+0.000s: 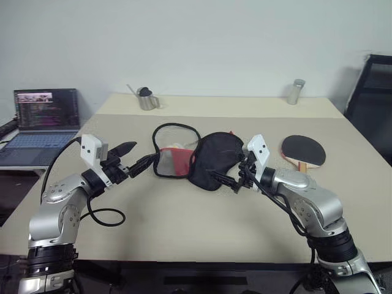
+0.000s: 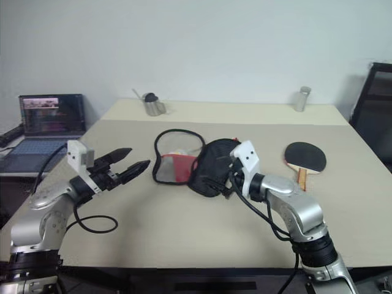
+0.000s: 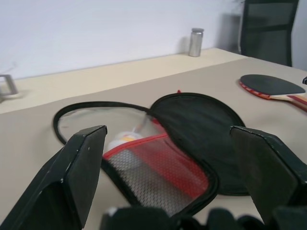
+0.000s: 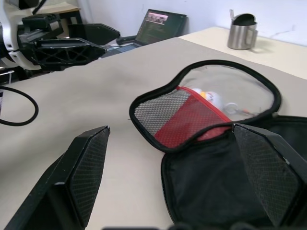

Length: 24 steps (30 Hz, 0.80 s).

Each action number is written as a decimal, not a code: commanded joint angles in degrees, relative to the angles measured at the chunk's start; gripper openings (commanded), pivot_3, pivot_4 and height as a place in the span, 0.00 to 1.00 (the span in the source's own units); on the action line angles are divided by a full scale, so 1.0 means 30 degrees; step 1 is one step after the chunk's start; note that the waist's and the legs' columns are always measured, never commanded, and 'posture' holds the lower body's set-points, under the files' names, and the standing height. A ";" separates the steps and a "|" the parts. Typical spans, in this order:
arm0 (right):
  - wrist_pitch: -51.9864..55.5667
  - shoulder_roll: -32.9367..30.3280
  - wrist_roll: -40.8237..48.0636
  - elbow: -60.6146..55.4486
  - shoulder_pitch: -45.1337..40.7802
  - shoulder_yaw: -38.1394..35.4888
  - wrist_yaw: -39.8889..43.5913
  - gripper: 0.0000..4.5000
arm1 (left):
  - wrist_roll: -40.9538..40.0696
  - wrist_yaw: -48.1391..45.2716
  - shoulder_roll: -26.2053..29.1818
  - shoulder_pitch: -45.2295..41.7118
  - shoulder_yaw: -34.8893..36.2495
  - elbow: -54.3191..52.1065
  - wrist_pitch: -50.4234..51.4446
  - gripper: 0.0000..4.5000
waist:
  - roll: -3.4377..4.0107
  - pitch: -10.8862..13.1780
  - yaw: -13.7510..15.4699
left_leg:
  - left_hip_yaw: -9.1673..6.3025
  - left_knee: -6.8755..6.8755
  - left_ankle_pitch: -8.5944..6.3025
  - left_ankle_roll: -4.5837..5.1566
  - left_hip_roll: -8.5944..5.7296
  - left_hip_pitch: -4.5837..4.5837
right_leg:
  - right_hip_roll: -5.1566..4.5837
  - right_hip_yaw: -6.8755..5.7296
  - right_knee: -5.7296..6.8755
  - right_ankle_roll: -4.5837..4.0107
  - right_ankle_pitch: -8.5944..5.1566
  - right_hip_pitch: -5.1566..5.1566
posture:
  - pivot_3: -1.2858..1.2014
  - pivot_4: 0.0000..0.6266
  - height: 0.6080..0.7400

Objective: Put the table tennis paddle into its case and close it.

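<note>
The worktop (image 1: 184, 226) fills the lower half of the head view, beige and mostly bare. At its centre the case (image 1: 205, 159) lies unzipped and spread flat, the red mesh-pocket half toward the left, the black half toward the right, with something small and white tucked in the pocket. My left hand (image 1: 136, 158) hangs left of centre, fingers spread wide and holding nothing, pointed at the case's left rim. My right hand (image 1: 229, 177) sits just right of centre at the black flap, fingers also wide and empty; whether it touches the fabric I cannot tell. The table tennis paddle (image 1: 302, 151) lies on the worktop at right of centre, apart from the case. I judge the insertion not yet begun: next my right hand must swing over to the paddle's handle and grip it.
</note>
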 commanded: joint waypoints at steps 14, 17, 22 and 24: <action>0.2103 0.1265 -0.0878 0.3178 -0.1232 -0.1243 -0.3361 1.00 | 0.1203 -0.2423 0.0687 -0.2256 -0.1303 0.1764 -0.1882 0.99 | -0.0004 0.0031 0.0347 | 0.0619 0.0007 -0.0004 0.0003 0.0248 0.0048 | 0.0070 0.0557 0.0003 -0.0167 0.0143 -0.0246 | 0.52 0.24 1.00; 0.2179 0.1684 -0.1038 0.4198 -0.1498 -0.1493 -0.3877 1.00 | 0.1417 -0.2736 0.0729 -0.2889 -0.1399 0.2416 -0.2093 0.99 | -0.0006 0.0034 0.0345 | 0.0642 0.0006 -0.0006 0.0005 0.0261 0.0047 | 0.0083 0.0585 -0.0004 -0.0179 0.0149 -0.0262 | 0.52 0.24 1.00; 0.1634 0.2698 -0.1608 0.6885 -0.2222 -0.1858 -0.4738 1.00 | 0.1733 -0.3054 0.0640 -0.3507 -0.1407 0.3221 -0.2453 0.99 | -0.0006 0.0038 0.0332 | 0.0660 -0.0002 -0.0006 0.0006 0.0270 0.0048 | 0.0110 0.0597 0.0001 -0.0180 0.0149 -0.0276 | 0.52 0.24 1.00; 0.1499 0.3117 -0.1769 0.7812 -0.2628 -0.2027 -0.5023 1.00 | 0.1802 -0.3121 0.0614 -0.3584 -0.1424 0.3382 -0.2554 0.99 | -0.0005 0.0039 0.0323 | 0.0665 -0.0003 -0.0007 0.0005 0.0273 0.0048 | 0.0111 0.0604 0.0002 -0.0181 0.0150 -0.0278 | 0.52 0.24 1.00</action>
